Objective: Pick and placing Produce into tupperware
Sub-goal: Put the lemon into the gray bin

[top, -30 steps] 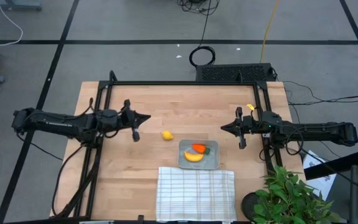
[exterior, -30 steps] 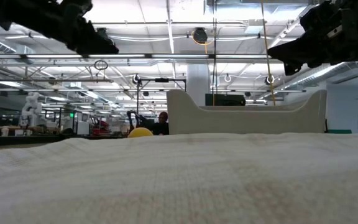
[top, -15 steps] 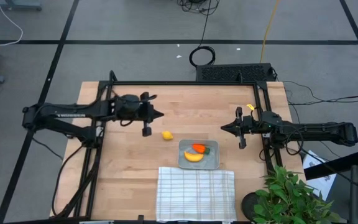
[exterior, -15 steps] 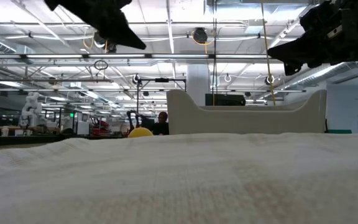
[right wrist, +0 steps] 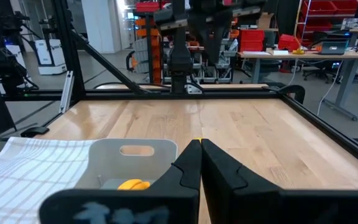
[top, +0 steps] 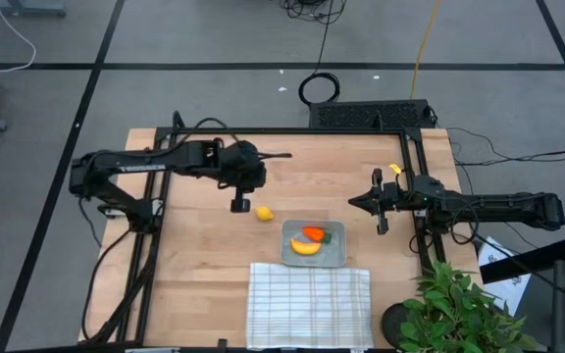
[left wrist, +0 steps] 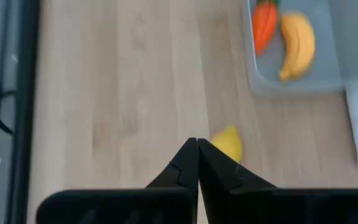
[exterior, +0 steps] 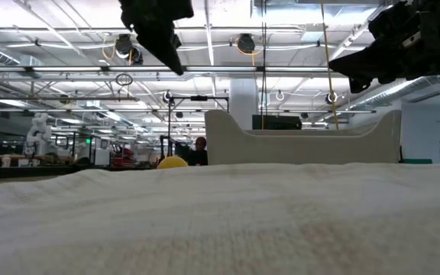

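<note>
The small yellow lemon lies on the wooden table left of the grey tupperware; it also shows in the left wrist view. The orange carrot and yellow banana lie inside the tupperware. My left gripper is shut and empty, above the table just left of the lemon, fingers pointing down. My right gripper is shut and empty, right of the tupperware.
A white checked cloth lies at the table's near edge, in front of the tupperware. A potted plant stands at the near right corner. A black frame borders the table's far and side edges.
My left gripper has gone toward the table's right edge and the lemon, and has tipped from level to pointing down. It stays shut. The lemon, tupperware and my right arm have kept still.
</note>
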Controlling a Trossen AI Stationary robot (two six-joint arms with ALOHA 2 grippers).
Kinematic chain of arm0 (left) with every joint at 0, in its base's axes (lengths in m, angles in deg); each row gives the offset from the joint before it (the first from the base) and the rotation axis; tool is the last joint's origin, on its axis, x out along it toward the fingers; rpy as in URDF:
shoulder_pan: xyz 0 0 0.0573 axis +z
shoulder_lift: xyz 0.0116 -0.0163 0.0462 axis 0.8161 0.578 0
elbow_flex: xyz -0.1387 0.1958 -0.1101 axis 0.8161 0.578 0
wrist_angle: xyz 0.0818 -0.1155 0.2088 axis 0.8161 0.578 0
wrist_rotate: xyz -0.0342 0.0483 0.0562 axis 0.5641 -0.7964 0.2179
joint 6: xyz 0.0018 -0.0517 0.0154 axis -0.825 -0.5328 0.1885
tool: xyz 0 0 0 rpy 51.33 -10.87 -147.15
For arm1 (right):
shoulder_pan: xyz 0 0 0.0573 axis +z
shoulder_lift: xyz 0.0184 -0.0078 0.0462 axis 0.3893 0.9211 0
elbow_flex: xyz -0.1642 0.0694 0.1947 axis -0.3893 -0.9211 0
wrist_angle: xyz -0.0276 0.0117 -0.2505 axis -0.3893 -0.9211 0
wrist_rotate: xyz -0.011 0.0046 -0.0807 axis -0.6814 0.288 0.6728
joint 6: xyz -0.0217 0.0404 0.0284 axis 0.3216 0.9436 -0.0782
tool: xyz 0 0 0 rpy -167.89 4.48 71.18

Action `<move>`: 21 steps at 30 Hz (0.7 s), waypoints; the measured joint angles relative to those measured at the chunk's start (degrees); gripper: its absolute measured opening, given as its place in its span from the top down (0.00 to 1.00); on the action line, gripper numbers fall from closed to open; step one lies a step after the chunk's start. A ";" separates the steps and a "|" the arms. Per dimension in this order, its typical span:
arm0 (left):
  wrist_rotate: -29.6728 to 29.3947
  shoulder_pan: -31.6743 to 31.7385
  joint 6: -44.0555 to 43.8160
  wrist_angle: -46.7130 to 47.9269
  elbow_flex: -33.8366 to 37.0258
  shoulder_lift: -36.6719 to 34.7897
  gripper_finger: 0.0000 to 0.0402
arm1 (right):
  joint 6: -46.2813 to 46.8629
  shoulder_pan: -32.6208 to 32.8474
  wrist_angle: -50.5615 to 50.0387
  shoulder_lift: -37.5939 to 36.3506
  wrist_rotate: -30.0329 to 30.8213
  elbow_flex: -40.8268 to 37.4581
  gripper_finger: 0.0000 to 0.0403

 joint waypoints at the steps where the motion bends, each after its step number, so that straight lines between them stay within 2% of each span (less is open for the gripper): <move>1: 0.00 0.01 0.42 1.71 -0.92 1.14 0.99 | 0.00 0.00 0.00 0.01 0.00 0.00 1.00; 5: -0.01 -0.01 1.80 6.85 -4.51 5.73 0.98 | 0.01 0.00 -0.03 0.00 0.00 0.00 1.00; 10: -0.10 -0.05 2.77 10.70 -8.30 10.13 0.91 | 0.01 0.00 -0.39 0.00 0.00 0.00 1.00; 16: 0.24 -0.16 5.79 10.23 -8.81 11.74 0.79 | 0.01 0.00 -0.46 0.02 0.00 0.00 1.00; 21: 1.22 -0.16 4.29 9.94 -8.81 11.66 0.65 | 0.00 0.00 -0.46 0.02 0.00 0.00 1.00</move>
